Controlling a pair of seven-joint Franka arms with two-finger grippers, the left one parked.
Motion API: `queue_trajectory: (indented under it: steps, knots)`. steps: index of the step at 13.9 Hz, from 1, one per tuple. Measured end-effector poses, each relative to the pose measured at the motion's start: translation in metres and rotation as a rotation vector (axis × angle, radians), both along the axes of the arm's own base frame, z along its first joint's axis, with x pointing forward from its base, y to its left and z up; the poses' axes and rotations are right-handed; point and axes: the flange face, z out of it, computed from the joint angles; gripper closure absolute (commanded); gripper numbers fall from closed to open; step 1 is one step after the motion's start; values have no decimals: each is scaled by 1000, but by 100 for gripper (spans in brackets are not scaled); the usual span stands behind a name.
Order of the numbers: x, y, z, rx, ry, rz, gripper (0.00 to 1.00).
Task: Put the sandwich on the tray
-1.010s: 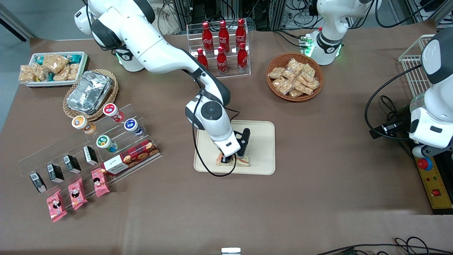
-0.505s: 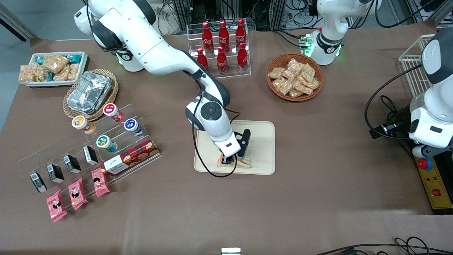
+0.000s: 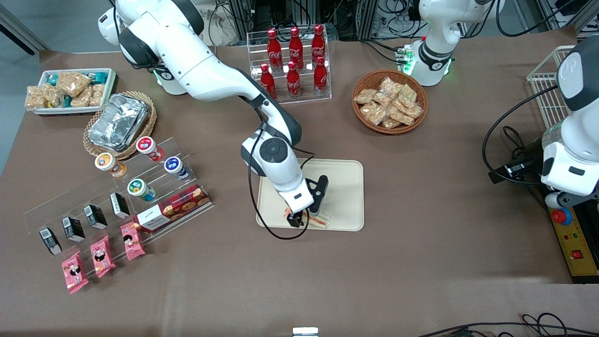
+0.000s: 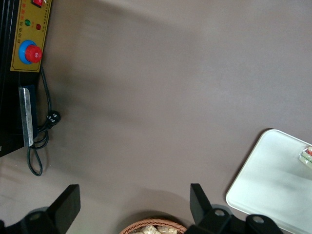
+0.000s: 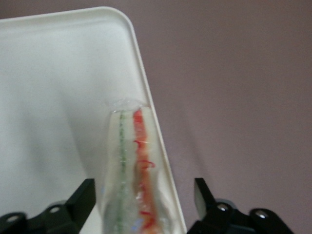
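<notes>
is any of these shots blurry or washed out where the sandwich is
Right wrist view: the sandwich between the gripper fingers is soft and smeared, and the tray looks bleached. Front view: sharper, but the arm hides part of the sandwich.

The white right arm (image 3: 210, 79) reaches out from its base over the table, elbow bent, its wrist pointing steeply down. The black two-finger gripper (image 3: 299, 220) hangs low — its fingers (image 5: 80, 202) spread apart, one on each side, gripping nothing.
</notes>
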Motion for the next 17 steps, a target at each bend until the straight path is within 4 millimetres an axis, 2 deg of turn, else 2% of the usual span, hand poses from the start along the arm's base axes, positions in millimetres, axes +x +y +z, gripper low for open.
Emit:
queue_trajectory:
  steps: [3, 5, 6, 8, 10, 12, 15, 17]
  knots:
    - [7, -3, 23, 18, -24, -8, 0]
    - [8, -4, 51, 22, -24, -16, 0]
    - [10, -11, 68, 21, 3, -37, 0]
    - [19, -41, 100, 38, 128, -126, 0]
    - [34, -88, 130, 72, 247, -218, 0]
    - [51, -143, 163, 75, 297, -293, 0]
    - [76, -242, 207, 80, 320, -419, 0]
    - [85, -310, 232, 90, 325, -514, 0]
